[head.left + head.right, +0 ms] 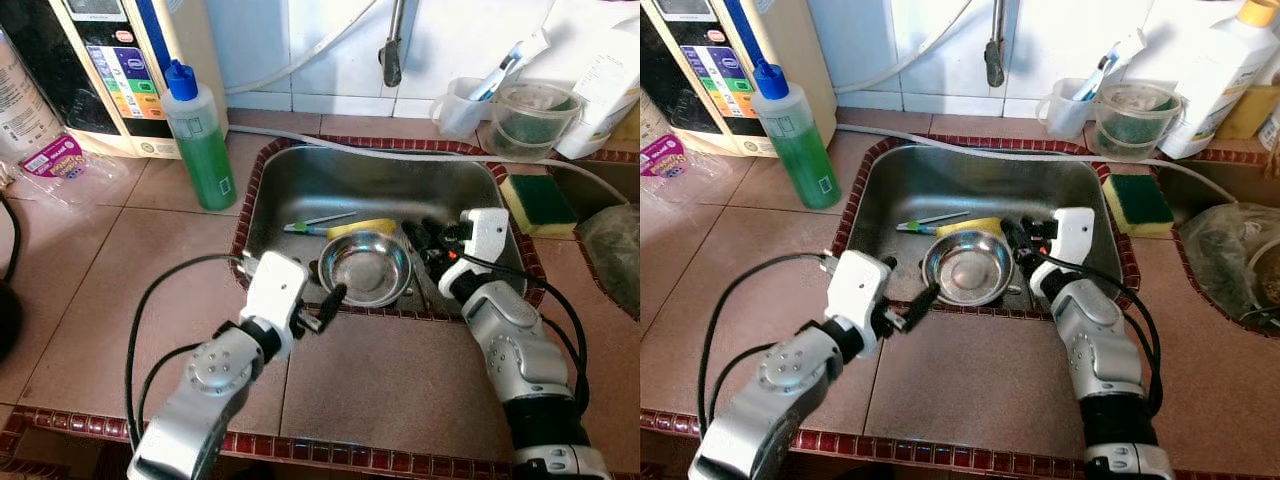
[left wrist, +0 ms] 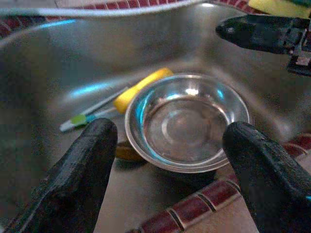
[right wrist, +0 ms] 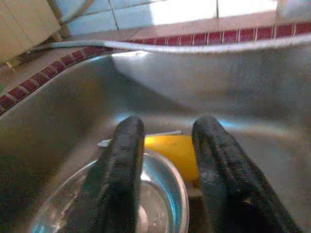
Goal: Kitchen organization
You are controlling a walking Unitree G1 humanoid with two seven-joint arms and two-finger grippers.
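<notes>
Reaching into the steel sink (image 1: 290, 180), my left end effector (image 1: 330, 305) is released, its rubbery black fingers (image 2: 80, 165) spread before the round shiny metal bowl (image 1: 365, 268), at its 7 o'clock. My right end effector (image 1: 425, 240), also released, hangs at the bowl's 2 o'clock. A smooth yellow handle (image 1: 362, 227) lies at 12 o'clock.

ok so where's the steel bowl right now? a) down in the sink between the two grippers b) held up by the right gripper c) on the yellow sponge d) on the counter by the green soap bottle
a: the steel bowl sits on the sink floor, with the left gripper at the near rim and the right gripper beside it, both open.
</notes>
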